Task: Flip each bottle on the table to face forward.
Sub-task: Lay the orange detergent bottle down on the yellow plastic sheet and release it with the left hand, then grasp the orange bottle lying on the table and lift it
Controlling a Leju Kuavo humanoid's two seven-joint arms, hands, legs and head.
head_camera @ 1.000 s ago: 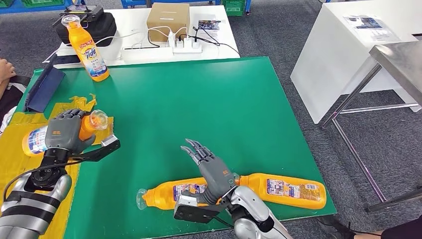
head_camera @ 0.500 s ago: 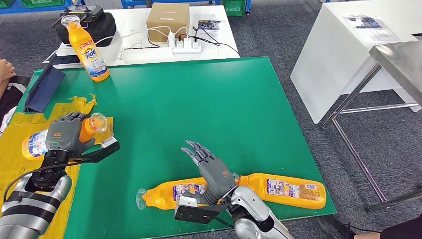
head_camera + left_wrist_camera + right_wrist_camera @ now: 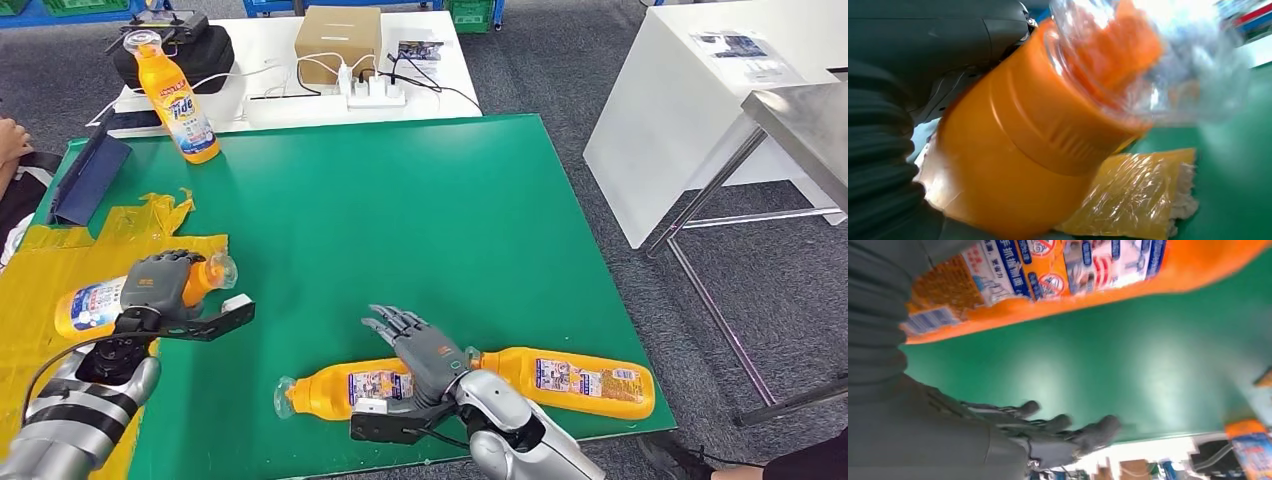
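My left hand (image 3: pixel 160 283) grips an orange detergent bottle (image 3: pixel 97 302) held on its side over the yellow film at the table's left edge; its clear cap (image 3: pixel 1153 65) and orange neck (image 3: pixel 1038 140) loom close in the left wrist view. Two more orange bottles lie flat near the front edge, one (image 3: pixel 340 390) with its cap pointing left, the other (image 3: pixel 580 382) to its right. My right hand (image 3: pixel 420 350) hovers open just above the first of them, fingers (image 3: pixel 1068 432) spread, with that bottle's label (image 3: pixel 1048 270) in its wrist view. A fourth bottle (image 3: pixel 176 98) stands upright at the back left.
Yellow plastic film (image 3: pixel 60 270) covers the green table (image 3: pixel 400 210) at its left side, beside a dark blue folder (image 3: pixel 88 178). Behind stands a white table with a cardboard box (image 3: pixel 338 40), power strip (image 3: pixel 375 95) and black bag (image 3: pixel 170 50). A person's hand (image 3: pixel 10 138) shows at left.
My left hand has carried its bottle nearer and lower, toward the front. My right hand has dropped lower over the lying bottle.
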